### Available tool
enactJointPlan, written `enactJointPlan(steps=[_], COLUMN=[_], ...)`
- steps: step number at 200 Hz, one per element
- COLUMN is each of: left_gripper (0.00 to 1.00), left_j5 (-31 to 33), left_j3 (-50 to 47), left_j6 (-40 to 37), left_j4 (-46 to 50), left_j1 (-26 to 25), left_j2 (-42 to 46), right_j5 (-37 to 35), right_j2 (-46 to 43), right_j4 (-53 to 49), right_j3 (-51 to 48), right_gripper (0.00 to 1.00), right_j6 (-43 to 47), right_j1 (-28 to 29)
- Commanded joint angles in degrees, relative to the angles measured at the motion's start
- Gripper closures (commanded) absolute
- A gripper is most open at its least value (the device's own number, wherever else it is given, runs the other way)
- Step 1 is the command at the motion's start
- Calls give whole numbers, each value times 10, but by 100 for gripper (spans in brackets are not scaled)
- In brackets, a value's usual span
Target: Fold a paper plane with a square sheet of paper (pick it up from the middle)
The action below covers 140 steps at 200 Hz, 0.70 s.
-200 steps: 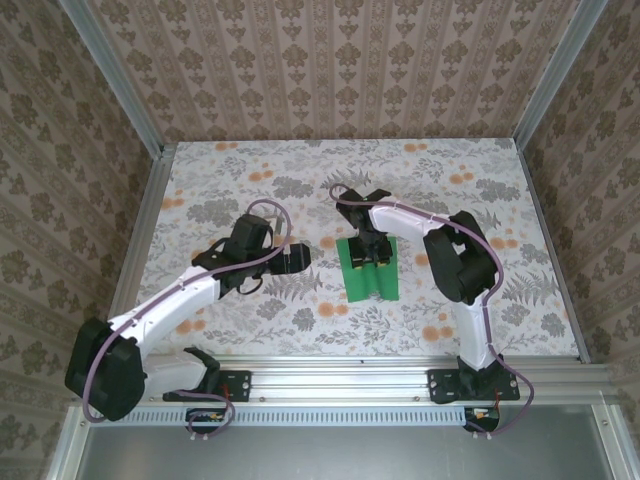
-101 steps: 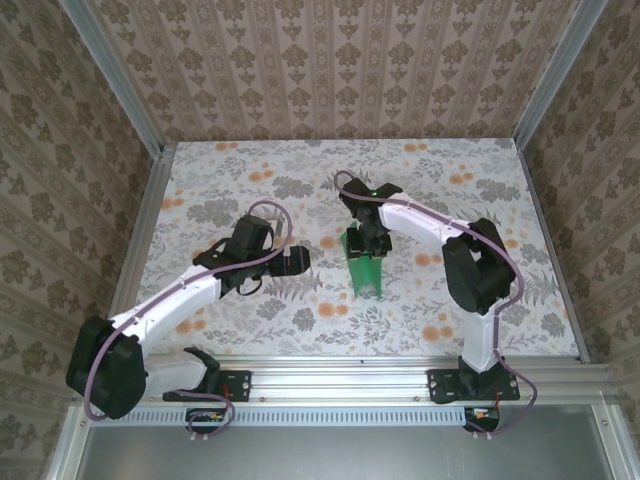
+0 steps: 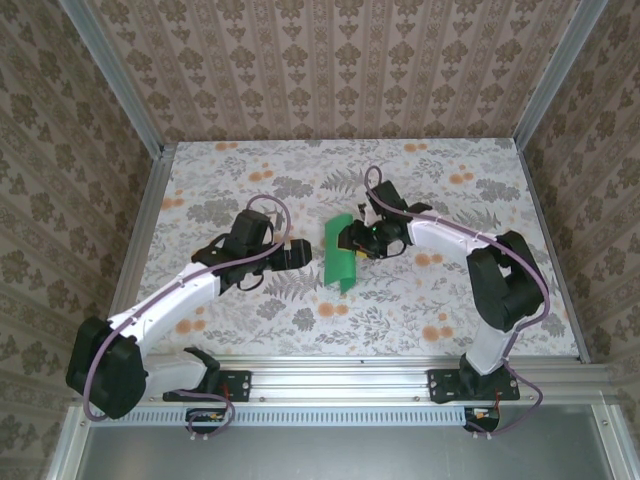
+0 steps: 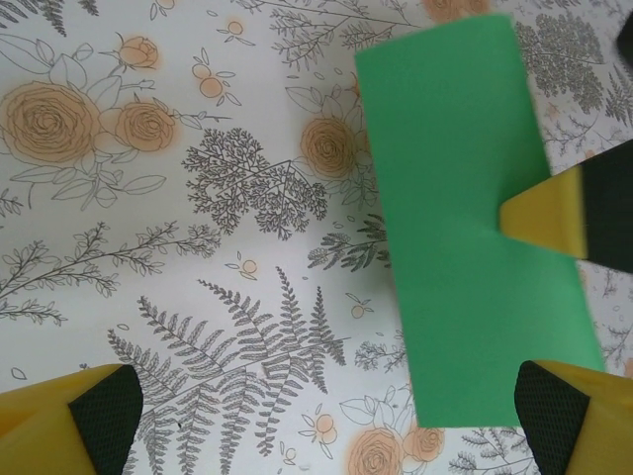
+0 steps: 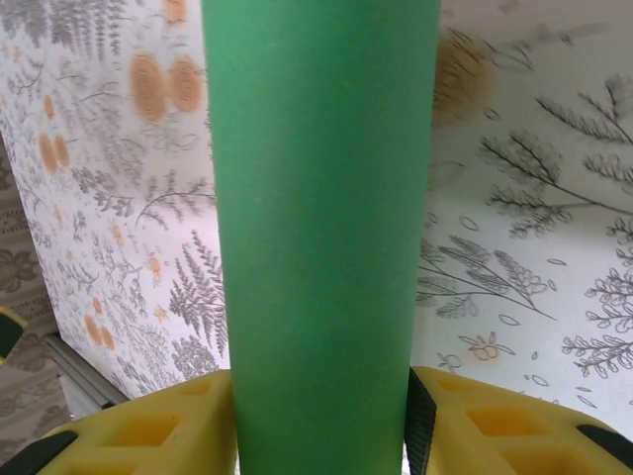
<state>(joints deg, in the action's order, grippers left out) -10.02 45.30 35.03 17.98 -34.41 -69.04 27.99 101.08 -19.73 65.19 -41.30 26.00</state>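
Observation:
The square sheet of paper [image 3: 340,263] is bright green and bent into a narrow trough. It hangs tilted just above the floral table, near the middle. My right gripper [image 3: 357,239] is half open around the sheet's far end, and the paper [image 5: 321,198] bulges out between the two yellow fingers [image 5: 475,421]. My left gripper [image 3: 302,255] stands open just left of the sheet, with nothing between its fingers. In the left wrist view the sheet [image 4: 475,218] lies ahead to the right, over the right fingertip [image 4: 554,411], and one yellow finger of the right gripper [image 4: 554,213] presses its edge.
A floral cloth covers the table [image 3: 250,180]. Wallpapered walls with aluminium posts close in the left, back and right sides. A metal rail [image 3: 350,375] runs along the near edge by the arm bases.
My right gripper has swung left and turned, carrying the green sheet off the table toward the left gripper. The sheet went from resting bent on the table to hanging tilted. The left arm barely moved.

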Motion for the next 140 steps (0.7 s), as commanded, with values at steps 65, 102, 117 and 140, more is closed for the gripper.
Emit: enactJointPlan(steps=[65, 102, 117, 140], left_gripper=[0, 0, 0, 0], left_j5=[-32, -26, -23, -11], left_j3=[59, 87, 92, 98], left_j6=[2, 4, 7, 17], left_j4=[5, 6, 4, 6], left_j1=[-31, -44, -45, -45], left_j2=[-83, -116, -122, -128], right_j5=[12, -38, -52, -82], right_j2=[-4, -16, -21, -32], right_j4=[39, -38, -62, -85], right_j3=[-91, -73, -69, -72], right_gripper=[33, 32, 33, 34], right_j6=[11, 49, 62, 69], right_j1=[-44, -44, -43, -43])
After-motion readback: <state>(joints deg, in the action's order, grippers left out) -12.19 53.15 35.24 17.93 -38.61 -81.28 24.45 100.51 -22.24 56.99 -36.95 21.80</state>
